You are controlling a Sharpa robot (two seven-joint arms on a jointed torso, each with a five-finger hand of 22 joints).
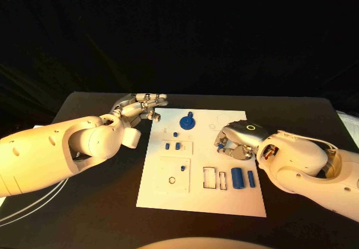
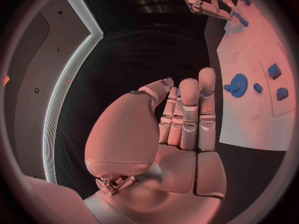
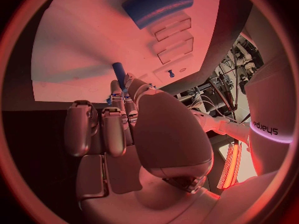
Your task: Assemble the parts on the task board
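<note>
The silver right hand (image 1: 233, 144) sits over the right edge of the white rectangular task board (image 1: 201, 199) on the black desk (image 1: 97, 207), pinching a slim blue peg (image 3: 119, 73) at its fingertips, the peg's long axis pointing toward the board face. The silver left hand (image 1: 138, 109), fingers straight and pressed together, empty, rests off the board's far left corner, near the blue gear (image 1: 187, 123). The right hand is judged nearer the empty slots.

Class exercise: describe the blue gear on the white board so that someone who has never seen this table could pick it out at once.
Start at the white task board in the middle of the black table, then go to its far end, near the left hand. The blue gear lies there. It is the one round, toothed, disc-shaped part; the other blue pieces are small pegs or plain cylinders.
</note>
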